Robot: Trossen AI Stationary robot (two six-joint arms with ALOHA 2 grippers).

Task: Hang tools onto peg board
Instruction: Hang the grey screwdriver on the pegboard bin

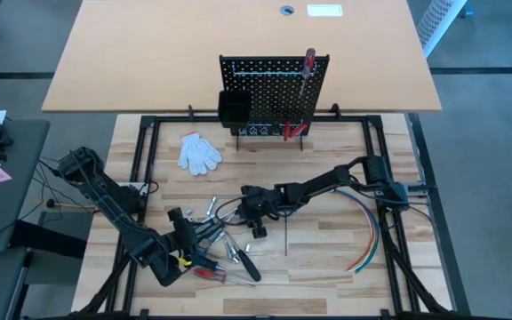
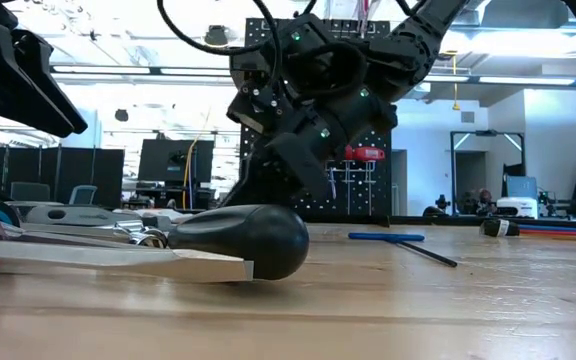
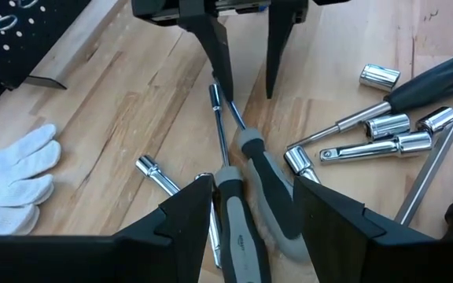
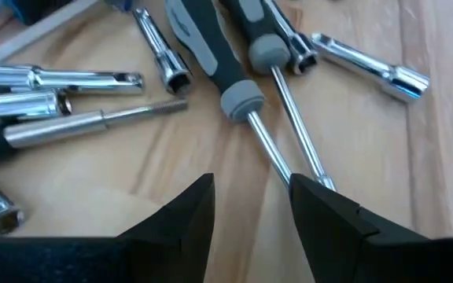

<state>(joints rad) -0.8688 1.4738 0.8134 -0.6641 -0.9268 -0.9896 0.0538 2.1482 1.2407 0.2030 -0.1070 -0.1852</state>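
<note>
The black peg board [image 1: 274, 84] stands at the far edge with a red screwdriver [image 1: 308, 69] and red pliers [image 1: 293, 131] hanging on it. Loose tools lie mid-table: two grey-and-black screwdrivers [image 3: 250, 196], silver sockets and bits [image 3: 392, 134], and a black-handled tool [image 2: 248, 240]. My left gripper [image 3: 250, 228] is part open above the two screwdrivers' handles. My right gripper [image 4: 250, 204] is open, one finger at the two shafts [image 4: 285, 141], low over the table. I cannot tell whether it touches them. My left gripper has the two screwdriver handles [image 3: 238, 212] side by side below its two fingers, which touch neither handle. The fingers slant down from the near left and stay well above the handles. The shafts [image 3: 225, 134] point away toward my right gripper, low over the wood.
A white glove [image 1: 199, 153] lies left of the peg board. Coloured cables [image 1: 372, 227] curve along the right side. A blue T-handle key [image 2: 386, 237] lies right of the tool pile. A red-handled tool [image 1: 210, 276] lies near the front edge.
</note>
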